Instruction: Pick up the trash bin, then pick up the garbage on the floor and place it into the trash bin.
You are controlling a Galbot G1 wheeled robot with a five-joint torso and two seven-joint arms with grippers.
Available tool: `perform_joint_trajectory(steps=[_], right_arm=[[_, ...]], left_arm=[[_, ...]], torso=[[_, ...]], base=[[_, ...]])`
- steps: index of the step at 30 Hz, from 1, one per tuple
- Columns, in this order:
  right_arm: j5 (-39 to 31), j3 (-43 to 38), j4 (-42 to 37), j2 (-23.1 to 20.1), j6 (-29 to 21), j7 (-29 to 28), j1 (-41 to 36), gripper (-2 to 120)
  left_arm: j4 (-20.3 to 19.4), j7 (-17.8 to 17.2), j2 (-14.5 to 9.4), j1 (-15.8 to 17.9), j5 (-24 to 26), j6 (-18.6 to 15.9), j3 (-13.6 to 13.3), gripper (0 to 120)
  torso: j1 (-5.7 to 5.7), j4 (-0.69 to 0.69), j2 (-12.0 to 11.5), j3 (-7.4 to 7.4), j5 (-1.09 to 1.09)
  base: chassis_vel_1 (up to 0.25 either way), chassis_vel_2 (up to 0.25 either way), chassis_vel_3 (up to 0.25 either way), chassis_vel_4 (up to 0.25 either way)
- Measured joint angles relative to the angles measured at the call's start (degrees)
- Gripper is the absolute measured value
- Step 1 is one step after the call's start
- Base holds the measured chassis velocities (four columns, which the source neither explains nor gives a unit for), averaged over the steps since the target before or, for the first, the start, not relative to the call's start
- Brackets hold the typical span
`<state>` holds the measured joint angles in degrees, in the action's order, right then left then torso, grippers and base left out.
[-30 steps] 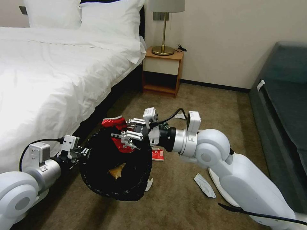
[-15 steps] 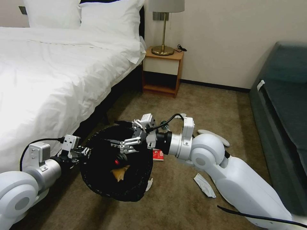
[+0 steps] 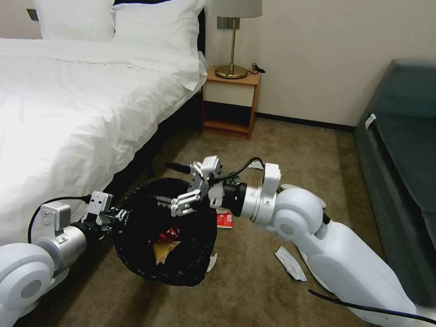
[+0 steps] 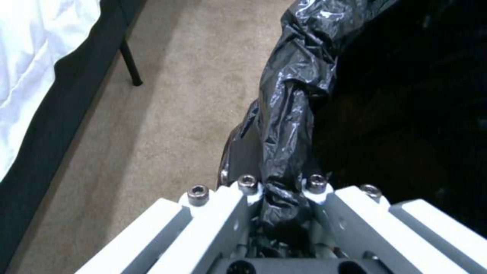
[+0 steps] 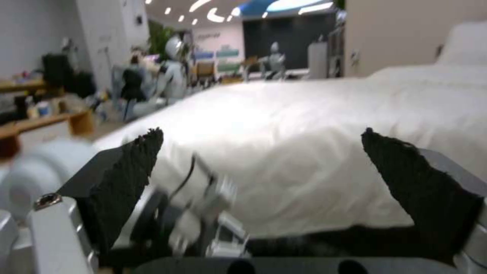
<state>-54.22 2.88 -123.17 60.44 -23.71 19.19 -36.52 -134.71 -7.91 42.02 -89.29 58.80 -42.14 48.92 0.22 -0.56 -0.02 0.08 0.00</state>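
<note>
While the wide white-sheeted bed (image 3: 68, 104) filled the robot's left side and the dark teal sofa (image 3: 399, 136) ran along its right, the brown carpet (image 3: 290, 145) between them carried the work. At the far wall stood the small wooden nightstand (image 3: 231, 102) with a brass-based lamp (image 3: 232, 41) on top. Nearer the robot, the round trash bin lined with crinkly black plastic (image 3: 165, 231) was tilted with its wide mouth facing up toward the head camera, close beside the bed's dark base. Its rim on the robot's left was clamped by the left gripper (image 3: 113, 214); the left wrist view showed the white fingers (image 4: 223, 213) pinched tight on a bunched fold of the black liner. Above the far side of the bin's mouth hung the right gripper (image 3: 181, 193), its two fingers spread wide apart and holding nothing; in the right wrist view the dark pads (image 5: 127, 171) stood well apart with the bed beyond them. Inside the bin lay a crumpled red snack wrapper (image 3: 164, 236) touching a tan paper bag (image 3: 162, 250). On the carpet just beyond the bin's right side lay a second, flat red wrapper (image 3: 224, 220), a crumpled white tissue (image 3: 290, 263) lay farther right, and a small white scrap (image 3: 212, 262) sat against the bin's lower edge.
</note>
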Motion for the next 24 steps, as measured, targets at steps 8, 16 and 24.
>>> perform_joint_trajectory(steps=[8,16,24], right_arm=[[-3.46,-9.38,-0.38,-1.41,-1.65,-4.12,0.58,100],[-2.55,-24.61,1.19,-6.55,-3.49,-5.5,-9.91,100],[0.45,-32.6,0.64,-9.3,-3.34,-4.92,-22.66,100]], left_arm=[[0.0,0.0,0.35,-0.05,-0.09,0.0,0.42,1],[-0.25,-0.06,0.6,-0.21,0.15,0.0,1.32,1],[-0.14,-0.14,0.4,0.44,0.53,0.0,1.4,1]], torso=[[0.0,0.0,0.0,0.0,0.0],[0.0,0.0,0.0,0.0,0.01],[0.0,-0.03,0.0,0.0,0.02]], base=[[0.0,0.0,0.0,0.0],[0.0,0.0,0.0,0.0],[0.0,0.0,0.0,0.0]])
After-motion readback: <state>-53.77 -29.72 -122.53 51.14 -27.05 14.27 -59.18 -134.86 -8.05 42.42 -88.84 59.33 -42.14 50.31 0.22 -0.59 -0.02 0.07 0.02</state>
